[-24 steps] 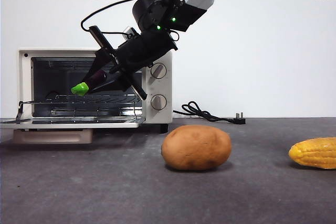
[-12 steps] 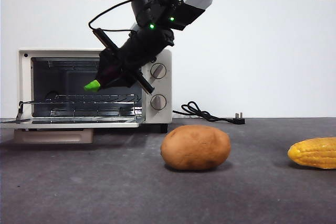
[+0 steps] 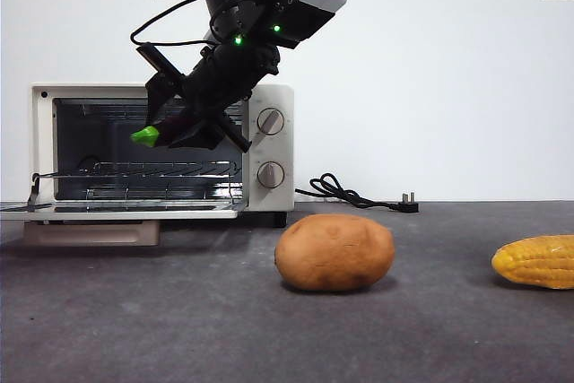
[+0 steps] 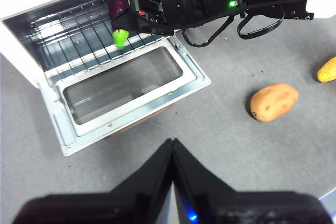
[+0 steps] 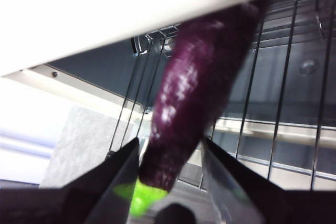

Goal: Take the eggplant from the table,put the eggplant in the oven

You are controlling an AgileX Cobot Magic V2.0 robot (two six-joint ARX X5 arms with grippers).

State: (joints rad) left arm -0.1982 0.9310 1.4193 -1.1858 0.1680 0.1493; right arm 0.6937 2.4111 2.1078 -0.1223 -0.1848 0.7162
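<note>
Front view, 1 eggplant (image 3: 148, 136) in right gripper (image 3: 179, 128), 1 oven (image 3: 269, 145)

The dark grey table (image 3: 179, 329) carries the oven (image 3: 269, 199), potato (image 3: 334, 257) and corn (image 3: 538, 262).

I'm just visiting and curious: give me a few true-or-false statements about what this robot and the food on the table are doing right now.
1. The right gripper holds the eggplant partly inside the open oven. True.
2. The eggplant lies on the wire rack. False: it hangs above the rack, held by the gripper.
3. The oven door is shut. False: it is folded down open.
4. The potato sits on the table. True.
5. The left gripper holds the corn. False: it is shut and holds nothing; the corn lies on the table.
</note>
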